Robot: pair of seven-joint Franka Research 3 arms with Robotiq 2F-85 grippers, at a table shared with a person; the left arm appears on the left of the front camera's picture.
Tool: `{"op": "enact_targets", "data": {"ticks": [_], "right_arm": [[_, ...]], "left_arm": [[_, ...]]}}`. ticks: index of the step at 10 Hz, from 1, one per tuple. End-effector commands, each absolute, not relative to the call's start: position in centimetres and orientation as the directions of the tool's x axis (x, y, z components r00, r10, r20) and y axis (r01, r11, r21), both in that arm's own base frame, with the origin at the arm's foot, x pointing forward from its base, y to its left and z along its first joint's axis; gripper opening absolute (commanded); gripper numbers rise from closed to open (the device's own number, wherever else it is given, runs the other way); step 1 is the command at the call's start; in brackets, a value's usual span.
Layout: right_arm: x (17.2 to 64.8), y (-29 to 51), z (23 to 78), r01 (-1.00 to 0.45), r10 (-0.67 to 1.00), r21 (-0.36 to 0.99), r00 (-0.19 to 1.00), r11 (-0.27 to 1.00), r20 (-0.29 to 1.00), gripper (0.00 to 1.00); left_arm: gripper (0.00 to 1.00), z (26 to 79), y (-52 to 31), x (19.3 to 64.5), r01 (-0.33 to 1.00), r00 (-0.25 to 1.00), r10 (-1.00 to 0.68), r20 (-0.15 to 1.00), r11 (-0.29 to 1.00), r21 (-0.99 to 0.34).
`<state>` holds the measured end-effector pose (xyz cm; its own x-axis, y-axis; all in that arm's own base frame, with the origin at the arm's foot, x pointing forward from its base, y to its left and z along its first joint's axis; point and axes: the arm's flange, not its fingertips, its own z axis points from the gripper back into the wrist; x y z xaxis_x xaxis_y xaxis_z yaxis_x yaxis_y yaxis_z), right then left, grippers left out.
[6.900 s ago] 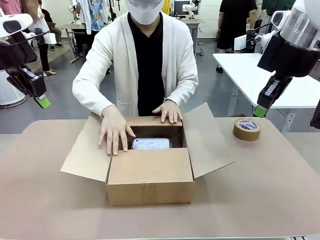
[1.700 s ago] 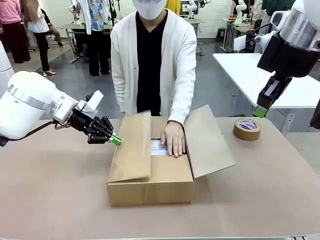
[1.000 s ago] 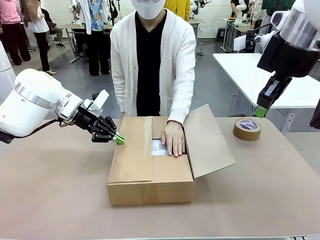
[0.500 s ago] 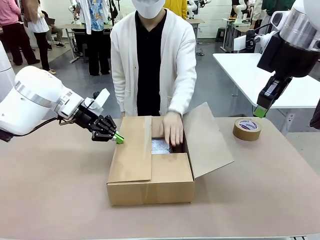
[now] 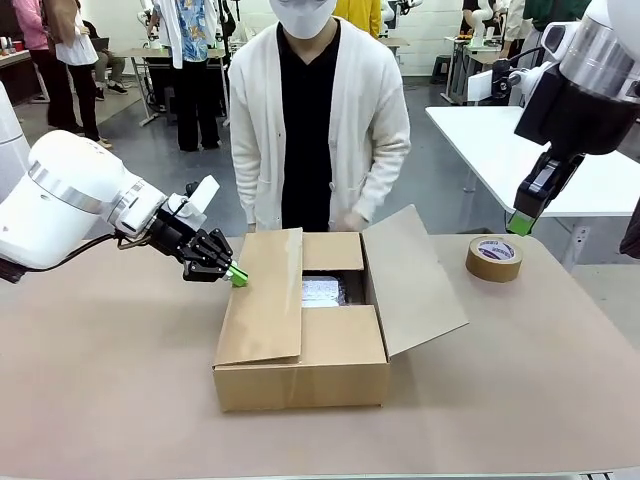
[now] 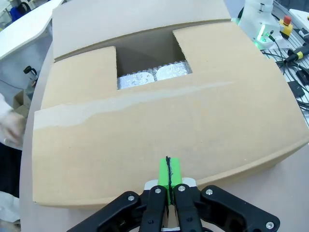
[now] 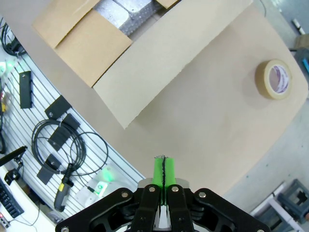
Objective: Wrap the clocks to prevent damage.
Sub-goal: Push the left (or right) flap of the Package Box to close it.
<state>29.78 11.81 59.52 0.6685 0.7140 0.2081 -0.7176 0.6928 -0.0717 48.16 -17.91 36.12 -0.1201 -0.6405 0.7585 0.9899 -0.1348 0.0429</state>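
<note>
The clocks (image 5: 322, 291) lie as whitish bubble-wrapped bundles inside the brown cardboard box (image 5: 300, 375), seen through the gap between its flaps. The left wrist view looks down on the clocks (image 6: 152, 76), and the right wrist view catches the clocks (image 7: 123, 12) at its top edge. My left gripper (image 5: 237, 275) is shut, its green tips against the outer edge of the folded-down left flap (image 5: 265, 300). Its fingertips (image 6: 167, 171) are pressed together with nothing between them. My right gripper (image 5: 519, 222) hangs shut and empty, high above the table's right side, its pads (image 7: 164, 169) together.
The box's right flap (image 5: 410, 280) stands open, slanting outward. A brown tape roll (image 5: 494, 258) lies on the table right of the box, also in the right wrist view as the tape roll (image 7: 276, 79). The person stands at the far edge, a hand (image 5: 350, 222) just behind the box.
The person's hand has lifted off the box and pulled back to the far edge, uncovering the wrapped clocks. My left gripper has come down to the left flap. The right arm has not moved.
</note>
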Motion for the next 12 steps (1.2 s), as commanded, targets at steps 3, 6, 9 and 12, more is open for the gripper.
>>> {"op": "enact_targets", "data": {"ticks": [3,6,9,12], "right_arm": [[29.82,12.08,59.54,-0.705,0.701,-0.065,0.684,0.707,0.202,0.01],[29.82,12.08,59.54,-0.705,0.701,-0.065,0.684,0.707,0.202,0.01],[29.82,12.08,59.54,-0.705,0.701,-0.065,0.684,0.707,0.202,0.01],[29.78,11.81,59.52,-0.718,0.714,-0.072,0.669,0.693,0.208,0.01]], "left_arm": [[0.00,35.54,-18.06,48.18,0.988,-0.130,-0.643,0.755,-0.145,0.047],[0.00,35.54,-18.06,48.18,0.988,-0.130,-0.643,0.755,-0.145,0.047],[0.00,35.54,-18.06,48.18,0.988,-0.130,-0.643,0.755,-0.145,0.047],[0.00,35.54,-18.06,48.18,0.988,-0.130,-0.643,0.755,-0.145,0.047]]}}
